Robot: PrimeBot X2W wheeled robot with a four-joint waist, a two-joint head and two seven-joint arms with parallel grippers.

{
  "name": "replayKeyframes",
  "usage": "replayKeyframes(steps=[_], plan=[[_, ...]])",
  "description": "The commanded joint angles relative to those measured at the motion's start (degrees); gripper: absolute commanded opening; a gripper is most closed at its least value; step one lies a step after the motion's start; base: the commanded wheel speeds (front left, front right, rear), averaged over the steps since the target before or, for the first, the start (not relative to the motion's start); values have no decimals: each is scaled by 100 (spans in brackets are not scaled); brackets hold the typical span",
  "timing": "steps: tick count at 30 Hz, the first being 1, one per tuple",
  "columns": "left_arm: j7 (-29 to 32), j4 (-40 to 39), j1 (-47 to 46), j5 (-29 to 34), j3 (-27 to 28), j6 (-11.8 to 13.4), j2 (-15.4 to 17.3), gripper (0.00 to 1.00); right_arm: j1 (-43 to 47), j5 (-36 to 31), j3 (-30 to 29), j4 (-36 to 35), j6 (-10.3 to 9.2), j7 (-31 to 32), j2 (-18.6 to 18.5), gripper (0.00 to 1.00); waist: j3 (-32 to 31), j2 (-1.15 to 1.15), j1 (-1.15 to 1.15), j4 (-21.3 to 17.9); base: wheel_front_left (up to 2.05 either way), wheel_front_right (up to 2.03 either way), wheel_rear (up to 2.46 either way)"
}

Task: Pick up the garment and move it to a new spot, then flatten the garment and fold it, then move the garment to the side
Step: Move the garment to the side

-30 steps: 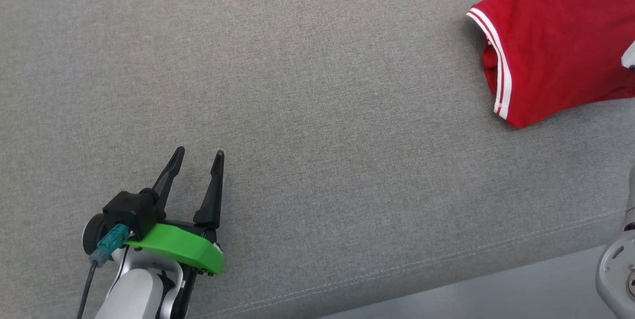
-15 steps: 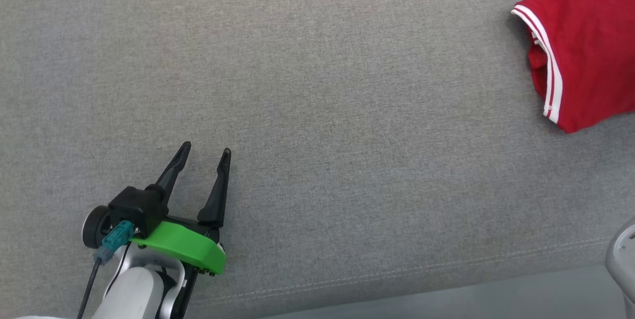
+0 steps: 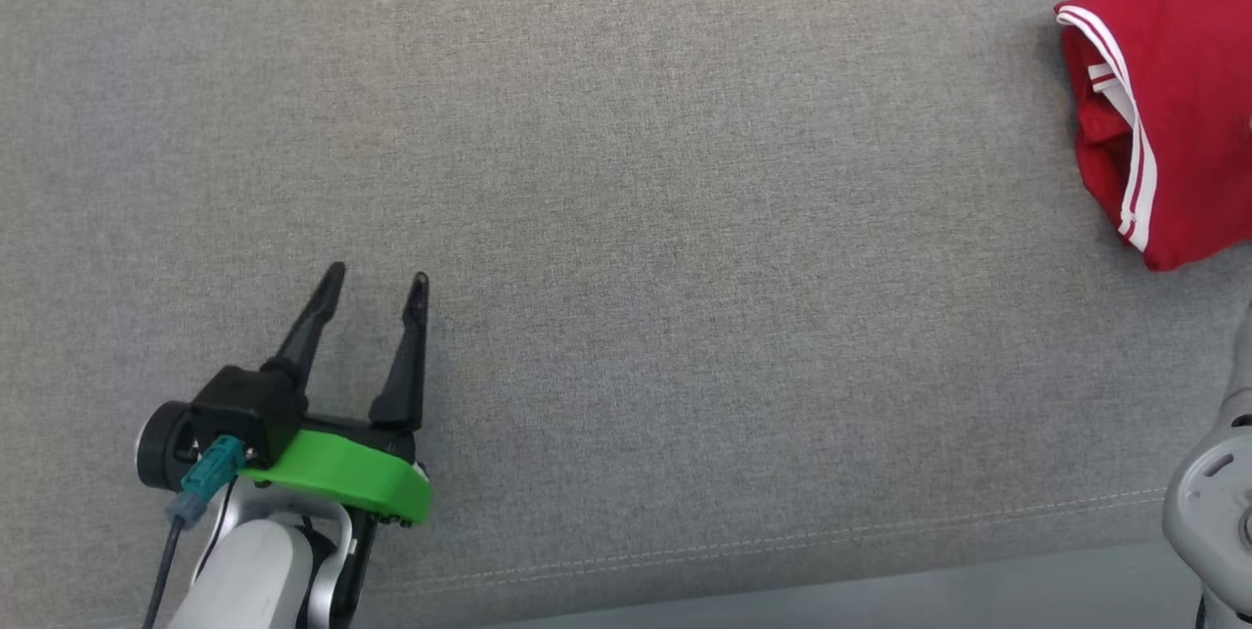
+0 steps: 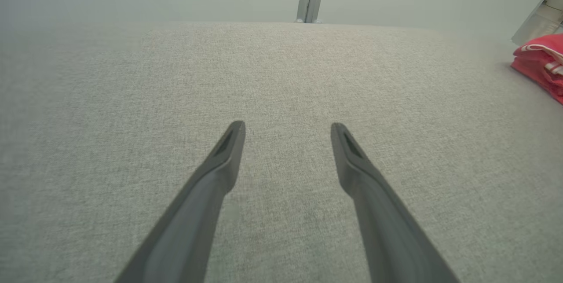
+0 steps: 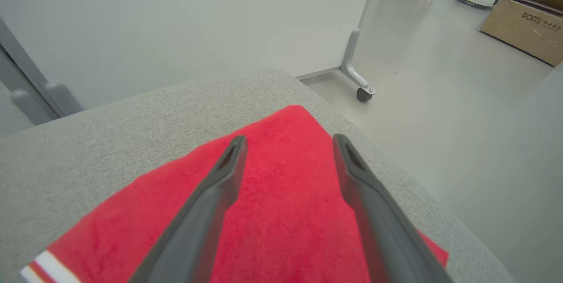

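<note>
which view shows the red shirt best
Right wrist view: the shirt lies broad and close, right below the camera. Head view catches its striped end at the right edge; left wrist view, a small far corner.

Garment (image 3: 1188,111): red knit top, folded into a compact stack of layers.
Trim: two white stripes (image 3: 1138,181) run along a sleeve hem, and the open cuff faces the robot's left.
Pose: lying flat, top layer smooth.
Place: on the grey fabric surface (image 3: 626,169), far to the robot's right, near that surface's right-hand far corner.
</note>
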Motion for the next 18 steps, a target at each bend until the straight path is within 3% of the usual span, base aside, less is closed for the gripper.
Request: replayKeyframes(steps=[1, 8, 18], plan=[[-79, -28, -114, 54, 69, 104, -13, 100, -98, 154, 105, 78, -3, -192, 44, 100, -54, 0, 0, -16, 0, 0, 0], [-282, -48, -120, -96, 397, 396, -212, 100, 3, 911, 527, 390, -3, -940, 86, 100, -311, 0, 0, 19, 0, 0, 0], [-389, 109, 48, -795, 942, 399, -715, 100, 652, 2097, 1453, 457, -2, -1414, 205, 100, -990, 0, 0, 215, 0, 0, 0]])
